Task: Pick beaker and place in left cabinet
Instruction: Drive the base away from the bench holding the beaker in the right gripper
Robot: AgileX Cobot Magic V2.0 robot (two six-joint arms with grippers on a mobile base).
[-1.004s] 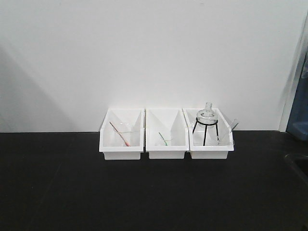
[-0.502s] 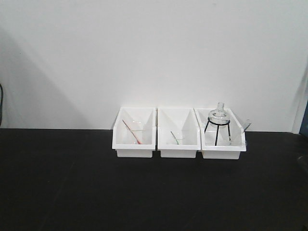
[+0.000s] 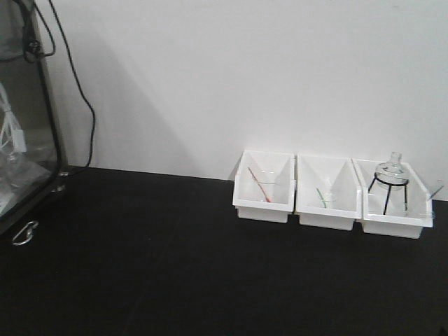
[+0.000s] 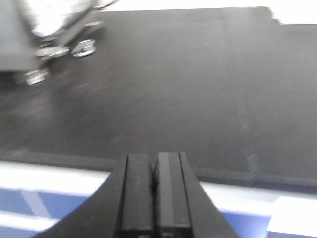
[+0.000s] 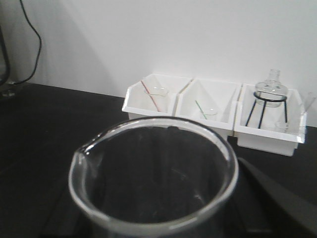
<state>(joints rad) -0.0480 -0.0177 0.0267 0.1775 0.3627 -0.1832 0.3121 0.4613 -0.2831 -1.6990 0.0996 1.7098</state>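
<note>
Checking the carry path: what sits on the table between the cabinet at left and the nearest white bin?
Front view: a small metal clip just right of the cabinet, then bare black table up to the bin.

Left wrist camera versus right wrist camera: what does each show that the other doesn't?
Only the left wrist view shows the left claw, shut and empty, and blurred metal fittings at the top left. Only the right wrist view shows the beaker close up, three white bins by the wall, and a flask on a black stand. Both show the black table.
</note>
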